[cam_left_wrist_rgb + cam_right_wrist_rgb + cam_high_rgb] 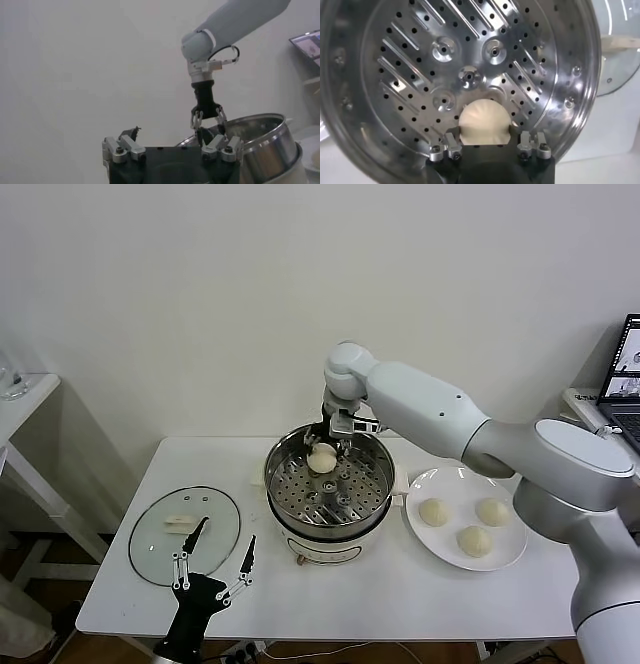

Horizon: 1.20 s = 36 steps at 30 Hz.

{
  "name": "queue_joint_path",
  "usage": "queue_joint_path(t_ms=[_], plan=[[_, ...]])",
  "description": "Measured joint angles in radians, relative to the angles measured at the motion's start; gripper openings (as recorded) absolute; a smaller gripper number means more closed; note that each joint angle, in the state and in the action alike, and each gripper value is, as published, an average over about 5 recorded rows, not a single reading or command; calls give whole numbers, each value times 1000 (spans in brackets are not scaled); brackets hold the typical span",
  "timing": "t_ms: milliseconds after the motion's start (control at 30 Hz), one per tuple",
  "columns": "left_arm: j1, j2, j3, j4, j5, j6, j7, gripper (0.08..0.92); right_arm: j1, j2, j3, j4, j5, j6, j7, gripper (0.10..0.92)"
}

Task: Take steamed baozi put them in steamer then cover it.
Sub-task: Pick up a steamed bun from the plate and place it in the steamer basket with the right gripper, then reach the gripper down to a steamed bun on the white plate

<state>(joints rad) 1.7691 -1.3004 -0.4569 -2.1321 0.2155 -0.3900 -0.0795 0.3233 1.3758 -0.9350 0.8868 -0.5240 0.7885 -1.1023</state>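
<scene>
Steamer (329, 484) is seen in the head view near the middle of the white table (420, 594), lid off, perforated tray exposed. One baozi (322, 458) is held over the far side of the tray by the right gripper (330, 446), which reaches down inside the rim from behind. Whether the bun touches the tray cannot be told from this view.

In the right wrist view the same baozi (484, 123) is shown clamped between the right gripper's (487, 141) fingers (451, 145), with the perforated tray (465, 65) filling the frame just beyond it; contact with the metal still cannot be judged. The pinch on the bun is shown best in this view.

Three more baozi (433, 512), (491, 511), (474, 540) are seen in the head view, on the white plate (505, 559) just beside the steamer on the robot's right.

Glass lid (160, 544) lies flat on the table on the robot's left. The left gripper (213, 556) is parked at the near table edge, over the lid's near rim, fingers spread apart.

From the left wrist view, the left gripper's finger bases (120, 149) are seen in the foreground, the right gripper (206, 120) descending into the steamer (265, 145) behind; the bun is hidden there by the rim.
</scene>
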Motion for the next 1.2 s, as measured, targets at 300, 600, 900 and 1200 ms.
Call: queue_joint_path(t_ms=[300, 600, 900, 1200], plan=[[-4, -2, -1, 4, -1, 0, -2, 823, 11, -16, 1, 27, 19, -18, -11, 818], [-17, 5, 11, 5, -1, 6, -2, 823, 93, -190, -34, 176, 266, -227, -105, 823], [-31, 20, 23, 11, -1, 8, -3, 823, 171, -445, -147, 212, 574, -538, -154, 823], [-34, 20, 25, 6, -1, 16, -4, 823, 114, -579, -226, 179, 736, -709, -123, 823]])
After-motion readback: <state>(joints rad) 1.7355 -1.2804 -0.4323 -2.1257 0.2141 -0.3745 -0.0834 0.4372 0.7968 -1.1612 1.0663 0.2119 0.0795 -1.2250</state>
